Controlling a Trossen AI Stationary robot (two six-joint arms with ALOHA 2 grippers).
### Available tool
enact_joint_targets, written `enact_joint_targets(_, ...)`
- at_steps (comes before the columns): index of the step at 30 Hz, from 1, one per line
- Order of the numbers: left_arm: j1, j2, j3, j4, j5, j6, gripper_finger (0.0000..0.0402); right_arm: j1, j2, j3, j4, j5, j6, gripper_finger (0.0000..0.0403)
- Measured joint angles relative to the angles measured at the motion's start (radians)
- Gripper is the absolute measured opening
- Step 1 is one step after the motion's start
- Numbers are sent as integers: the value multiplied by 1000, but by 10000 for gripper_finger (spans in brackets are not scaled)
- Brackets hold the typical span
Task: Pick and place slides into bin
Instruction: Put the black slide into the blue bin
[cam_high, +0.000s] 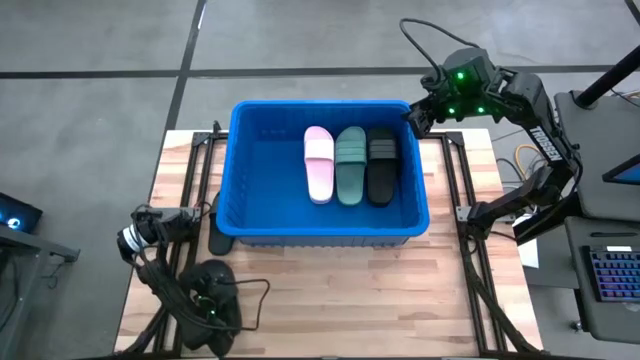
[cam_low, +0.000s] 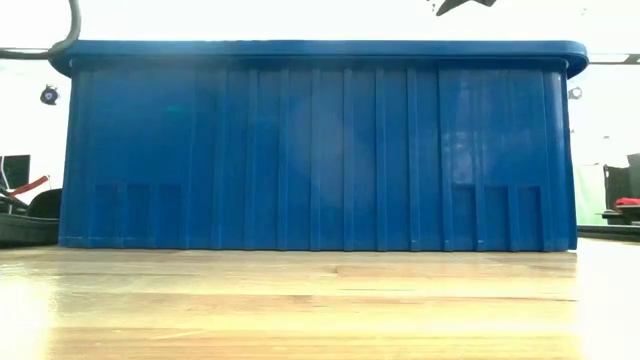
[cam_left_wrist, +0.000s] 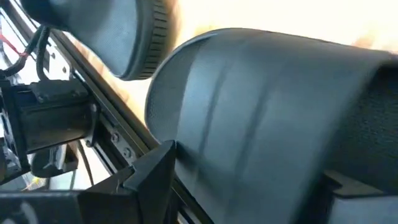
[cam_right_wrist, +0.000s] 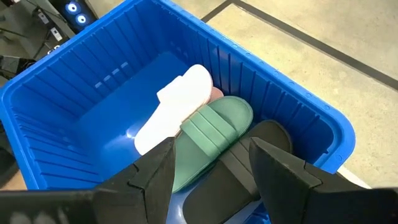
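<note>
1. High view: three slides, pink (cam_high: 319, 164), green (cam_high: 351, 165) and black (cam_high: 381, 166), lie side by side inside the blue bin (cam_high: 252, 206) on the wooden table (cam_high: 330, 290).
2. Right gripper (cam_high: 416, 119) hovers over the bin's far right corner, jaws apart and empty.
3. Left gripper (cam_high: 207, 289) moves above the table's front left, jaws apart.

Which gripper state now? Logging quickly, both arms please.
Left gripper: open, holding nothing seen.
Right gripper: open, empty, above the bin.

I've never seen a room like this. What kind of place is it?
Probably a robot lab or workshop. A wooden table sits on a grey floor with dark robot arms at its sides, the right hand above a blue bin holding three slides. A keyboard lies beside the table.
</note>
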Motion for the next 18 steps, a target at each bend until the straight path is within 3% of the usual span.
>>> enact_joint_targets(5,0,-1,-29,7,0,-23,217,0,0,0,-1,0,2,194)
enact_joint_targets(8,0,-1,-32,2,1,-23,190,0,0,0,-1,0,2,194)
enact_joint_targets(12,1,-10,-17,15,5,-23,121,0,0,0,-4,0,1,194)
enact_joint_targets(16,4,-66,-12,85,-3,-22,28,0,0,0,-13,0,-2,194)
enact_joint_targets(18,6,-104,-12,126,-16,-23,11,0,0,0,-19,0,-7,194)
